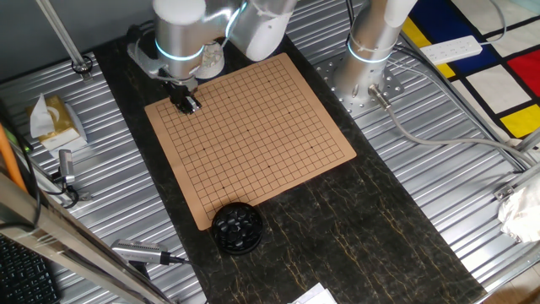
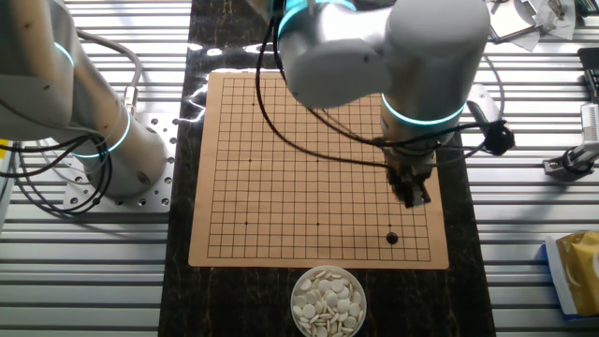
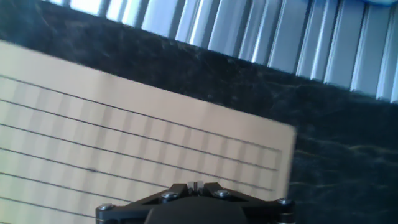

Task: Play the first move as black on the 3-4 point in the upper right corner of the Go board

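Observation:
A small black stone (image 2: 391, 238) lies on a grid crossing of the tan Go board (image 2: 281, 140), a few lines in from the corner nearest the white-stone bowl's right side. My gripper (image 2: 416, 192) hangs above the board just beyond the stone, apart from it, with its fingers closed together and nothing between them. In the one fixed view the gripper (image 1: 187, 103) is over the board's far left corner and hides the stone. The hand view shows the blurred board corner (image 3: 273, 146) and the closed fingertips (image 3: 194, 185); the stone is out of that view.
A black bowl of black stones (image 1: 236, 228) stands at the board's near edge. A bowl of white stones (image 2: 328, 300) stands off the opposite edge. A second arm's base (image 1: 367, 80) stands beside the board. A dark mat (image 1: 354, 219) underlies the board and bowls.

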`<state>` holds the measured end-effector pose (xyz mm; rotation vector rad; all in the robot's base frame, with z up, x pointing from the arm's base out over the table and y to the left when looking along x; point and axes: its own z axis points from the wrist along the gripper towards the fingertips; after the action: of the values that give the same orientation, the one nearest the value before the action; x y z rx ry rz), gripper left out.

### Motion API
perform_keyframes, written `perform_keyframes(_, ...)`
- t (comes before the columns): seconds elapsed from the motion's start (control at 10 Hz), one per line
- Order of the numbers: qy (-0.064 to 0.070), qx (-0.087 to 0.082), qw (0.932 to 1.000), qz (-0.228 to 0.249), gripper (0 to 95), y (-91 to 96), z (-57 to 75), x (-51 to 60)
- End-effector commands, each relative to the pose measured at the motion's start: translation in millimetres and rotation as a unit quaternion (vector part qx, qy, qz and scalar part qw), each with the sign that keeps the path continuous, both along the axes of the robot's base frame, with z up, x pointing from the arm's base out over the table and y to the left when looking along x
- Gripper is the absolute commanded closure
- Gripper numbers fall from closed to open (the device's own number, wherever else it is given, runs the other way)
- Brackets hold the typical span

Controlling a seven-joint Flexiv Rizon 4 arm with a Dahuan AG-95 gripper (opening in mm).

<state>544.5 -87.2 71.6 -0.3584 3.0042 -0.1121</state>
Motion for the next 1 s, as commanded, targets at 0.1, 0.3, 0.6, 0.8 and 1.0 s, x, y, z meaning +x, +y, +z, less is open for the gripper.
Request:
perform_keyframes(0.1, -0.024, 0.038, 0.9987, -0.024, 95.0, 30.5, 10.0, -0.1)
perform_keyframes(0.3, -0.025, 0.035, 0.9988, -0.022, 95.0, 61.7, 16.7, -7.0)
perform_keyframes(0.6, -0.028, 0.032, 0.9988, -0.024, 95.0, 82.2, 8.6, -17.0)
perform_keyframes(0.8, -0.029, 0.03, 0.9991, -0.01, 95.0, 80.3, 3.9, -23.6)
perform_keyframes(1.0, -0.029, 0.028, 0.9991, -0.006, 95.0, 79.9, 2.7, -24.7)
